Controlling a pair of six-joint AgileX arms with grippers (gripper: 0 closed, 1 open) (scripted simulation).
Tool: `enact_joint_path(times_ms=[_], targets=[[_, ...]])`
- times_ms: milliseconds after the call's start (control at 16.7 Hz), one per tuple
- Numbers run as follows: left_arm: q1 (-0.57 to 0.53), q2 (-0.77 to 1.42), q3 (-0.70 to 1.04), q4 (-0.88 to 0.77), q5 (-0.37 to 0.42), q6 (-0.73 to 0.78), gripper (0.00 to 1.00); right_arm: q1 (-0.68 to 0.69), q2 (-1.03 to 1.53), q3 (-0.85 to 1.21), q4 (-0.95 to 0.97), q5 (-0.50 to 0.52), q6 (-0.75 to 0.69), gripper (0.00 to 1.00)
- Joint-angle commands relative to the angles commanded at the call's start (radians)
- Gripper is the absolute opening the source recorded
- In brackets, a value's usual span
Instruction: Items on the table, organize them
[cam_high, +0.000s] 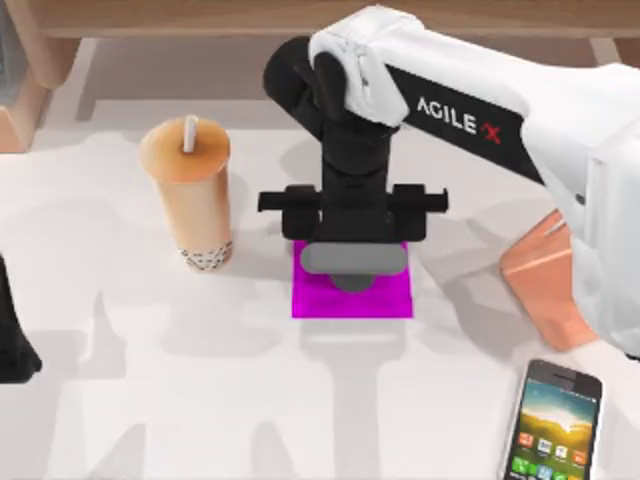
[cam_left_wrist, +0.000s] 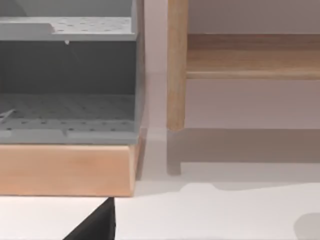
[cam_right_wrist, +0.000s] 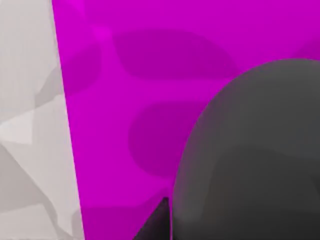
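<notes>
So the right pincer (cam_high: 352, 268) sits low over the mouse (cam_high: 350, 264) on the magenta mat (cam_high: 352, 297) mid-desk (cam_high: 200, 400); can't tell if it's gripping. Cup (cam_high: 192, 195) stands left of it, phone (cam_high: 551, 422) near-right, left arm (cam_high: 12, 340) parked at the left edge.

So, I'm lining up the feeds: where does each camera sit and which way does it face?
Top view: above the table, looking down; right arm over the magenta mat.
Left wrist view: level, facing the wooden shelf frame and a grey rack.
Right wrist view: close above the mouse, a dark fingertip beside it.
Top and right wrist share mat and mouse.
</notes>
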Motion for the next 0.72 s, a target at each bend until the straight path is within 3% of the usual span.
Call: enact_joint_path(times_ms=[180, 720], targets=[[0.000, 0.000, 0.000, 0.000, 0.000, 0.000, 1.00, 0.000, 0.000, 0.000, 0.000, 0.000, 0.000, 0.00], [0.000, 0.000, 0.000, 0.000, 0.000, 0.000, 1.00, 0.000, 0.000, 0.000, 0.000, 0.000, 0.000, 0.68]])
